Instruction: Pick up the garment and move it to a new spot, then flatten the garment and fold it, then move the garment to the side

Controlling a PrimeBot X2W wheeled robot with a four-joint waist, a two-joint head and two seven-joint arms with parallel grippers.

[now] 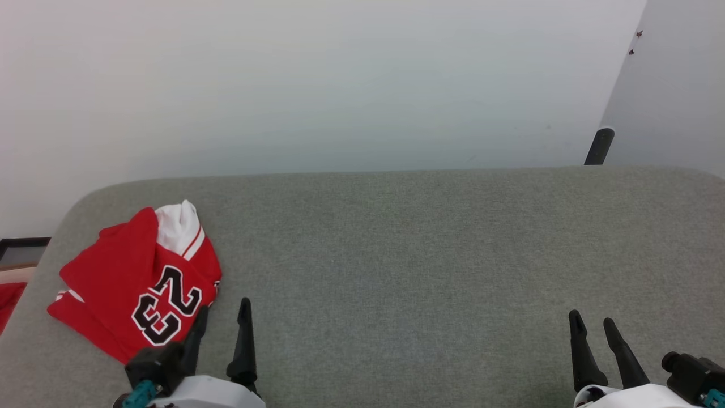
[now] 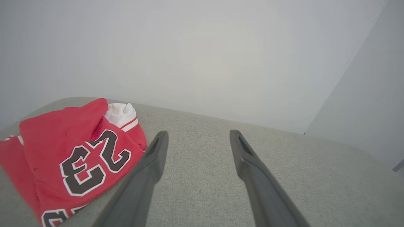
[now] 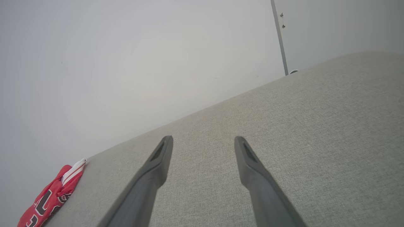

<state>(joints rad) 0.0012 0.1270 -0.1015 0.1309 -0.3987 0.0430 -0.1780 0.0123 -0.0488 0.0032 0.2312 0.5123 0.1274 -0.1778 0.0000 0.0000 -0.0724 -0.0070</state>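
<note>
The garment point(image 1: 136, 277), a red shirt with a white sleeve and a black 23, lies in a loose folded heap near the left end of the grey fabric surface point(image 1: 396, 255). My left gripper point(image 1: 222, 306) stands open just to the garment's right, its left finger at the red edge, nothing between its fingers. In the left wrist view the garment point(image 2: 69, 151) sits left of that gripper point(image 2: 197, 135). My right gripper point(image 1: 592, 320) is open at the lower right, over bare fabric. The right wrist view shows the garment point(image 3: 53, 194) far off to the left of the open right gripper point(image 3: 203, 140).
A pale wall point(image 1: 340, 79) rises behind the surface. A dark post point(image 1: 599, 146) stands at the back right corner. Something red point(image 1: 8, 300) shows beyond the surface's left edge. Bare grey fabric stretches between the two grippers.
</note>
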